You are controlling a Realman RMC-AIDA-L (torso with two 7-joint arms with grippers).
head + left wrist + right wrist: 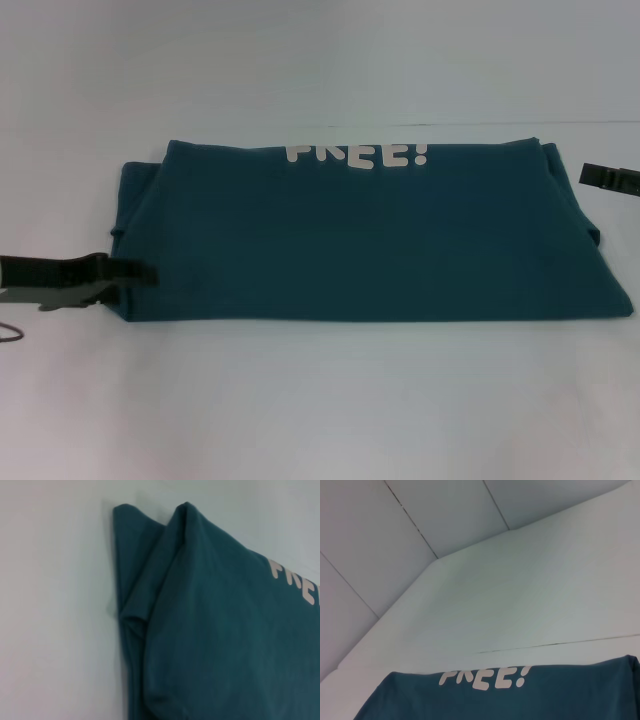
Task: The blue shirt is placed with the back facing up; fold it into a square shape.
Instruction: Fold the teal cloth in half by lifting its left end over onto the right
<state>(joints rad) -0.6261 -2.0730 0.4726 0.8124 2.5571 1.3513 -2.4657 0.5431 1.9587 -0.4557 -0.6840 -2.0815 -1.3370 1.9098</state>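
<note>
The blue shirt lies flat on the white table as a wide folded rectangle. White lettering "FREE!" shows along its far fold. My left gripper sits low at the shirt's left edge, its tip just over the fabric near the front left corner. My right gripper hovers beside the shirt's far right corner, apart from the cloth. The left wrist view shows the shirt with its layered left end and a tucked sleeve fold. In the right wrist view the shirt and its lettering show from the side.
The white table spreads in front of and behind the shirt. A seam crosses the tabletop just beyond the shirt's far edge. White wall panels stand behind the table. A thin cable loop hangs below the left arm.
</note>
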